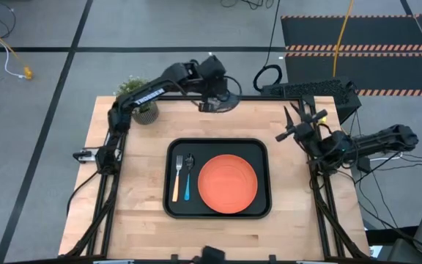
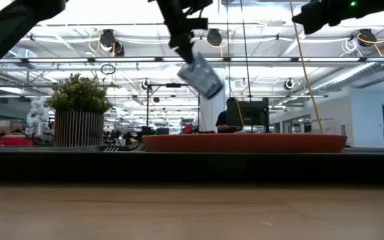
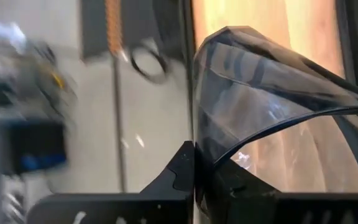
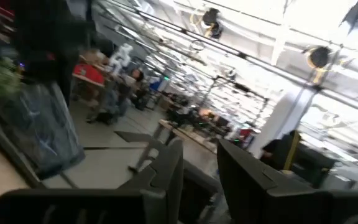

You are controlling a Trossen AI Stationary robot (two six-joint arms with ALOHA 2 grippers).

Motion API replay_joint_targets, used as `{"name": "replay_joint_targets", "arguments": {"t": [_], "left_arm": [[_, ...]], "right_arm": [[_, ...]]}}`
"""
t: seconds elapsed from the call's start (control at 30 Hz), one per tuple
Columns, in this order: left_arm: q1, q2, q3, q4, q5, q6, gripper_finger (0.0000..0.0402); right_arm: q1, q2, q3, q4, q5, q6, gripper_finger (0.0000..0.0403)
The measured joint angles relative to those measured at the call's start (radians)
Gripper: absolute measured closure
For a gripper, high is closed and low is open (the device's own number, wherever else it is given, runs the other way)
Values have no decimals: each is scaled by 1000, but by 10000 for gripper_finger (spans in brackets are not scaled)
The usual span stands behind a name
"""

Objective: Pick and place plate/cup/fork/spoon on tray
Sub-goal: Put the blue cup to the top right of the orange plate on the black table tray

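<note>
The orange plate (image 1: 227, 183) lies on the right half of the black tray (image 1: 218, 142). The fork (image 1: 176, 180) and the spoon (image 1: 188, 178) lie side by side on the tray's left part. My left gripper (image 1: 212, 103) is over the table's far edge, shut on the dark translucent cup (image 1: 224, 97), which the low view shows in the air (image 2: 202, 79). My right gripper (image 1: 288, 125) hovers over the table's right side, open and with nothing between its fingers (image 4: 197, 168). My left gripper (image 3: 194, 174) pinches the cup's wall at its rim (image 3: 211, 163) between its two fingers, seemingly one finger inside and one outside. The fingers come slanting down from above. The cup (image 2: 202, 79) hangs tilted below them, clear of the table.
A grey pot with a green plant (image 1: 141, 103) stands at the table's far left corner, near the left arm. Bare wood lies around the tray on the near side and on both sides. Cables and a dark mat lie on the floor beyond the far edge.
</note>
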Motion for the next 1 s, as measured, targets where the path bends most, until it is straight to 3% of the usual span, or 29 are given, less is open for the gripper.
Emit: {"name": "replay_joint_targets", "arguments": {"t": [0.17, 0.3, 0.4, 0.47, 0.67, 1.0], "left_arm": [[48, -10, 4, -177, 54, -91, 392], [64, -1, 2, -295, 112, -135, 392], [73, 3, 4, -389, 167, -168, 392], [82, 11, -11, -433, 179, -183, 392], [116, 29, -113, -414, 185, -235, 392], [178, 66, -297, -270, 135, -330, 386]], "right_arm": [[46, -20, 46, -178, 3, 128, 312], [53, -2, 175, -538, 7, 353, 311], [51, 30, 266, -802, -52, 573, 309], [51, 62, 304, -888, -97, 672, 308], [51, 147, 322, -857, -205, 744, 308], [50, 192, 359, -832, -211, 692, 307]]}}
